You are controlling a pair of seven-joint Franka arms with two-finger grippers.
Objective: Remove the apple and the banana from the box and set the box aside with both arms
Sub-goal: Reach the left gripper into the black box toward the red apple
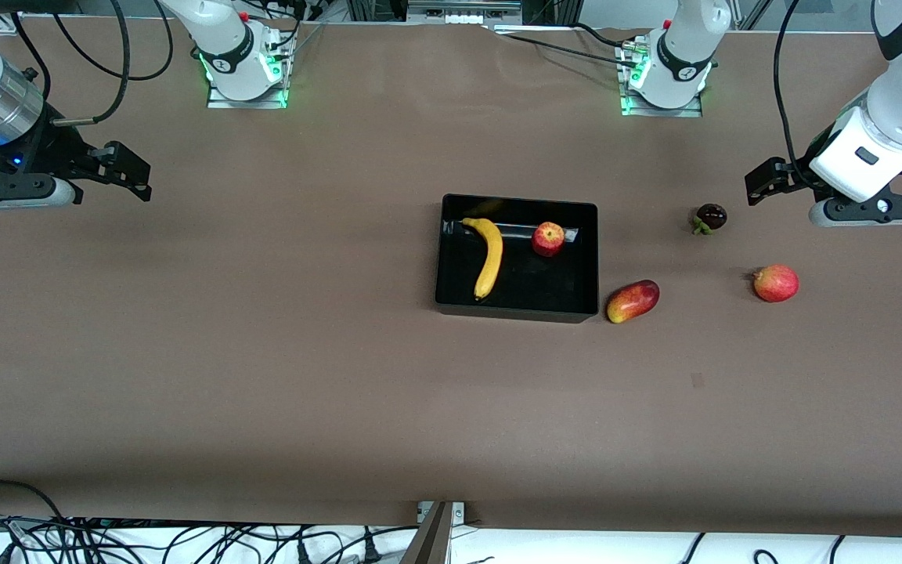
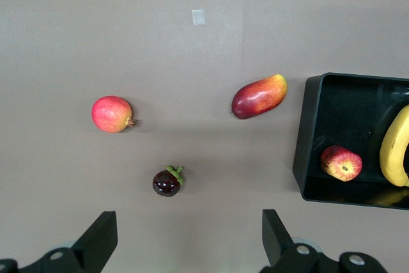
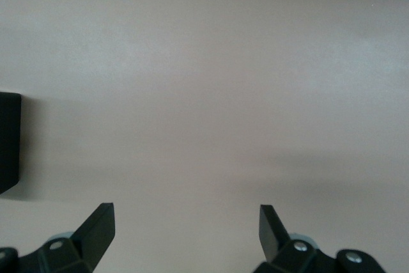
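The black bin (image 1: 517,201) stands on the middle of the table. The yellow banana (image 1: 488,257) and the small red apple (image 1: 548,239) lie inside it. My left gripper (image 1: 768,182) hangs open and empty over the table at the left arm's end, close to the mangosteen. Its wrist view shows the open gripper (image 2: 186,228), the bin's wall (image 2: 307,132), the apple (image 2: 341,162) and part of the banana (image 2: 396,148). My right gripper (image 1: 126,168) hangs open and empty over bare table at the right arm's end. Its wrist view (image 3: 185,218) shows only a corner of the bin (image 3: 9,142).
A red-yellow mango (image 1: 633,301) lies just outside the bin's near corner, toward the left arm's end. A dark mangosteen (image 1: 710,217) and another round red fruit (image 1: 776,283) lie farther toward that end. All three show in the left wrist view: mango (image 2: 259,96), mangosteen (image 2: 167,182), red fruit (image 2: 112,114).
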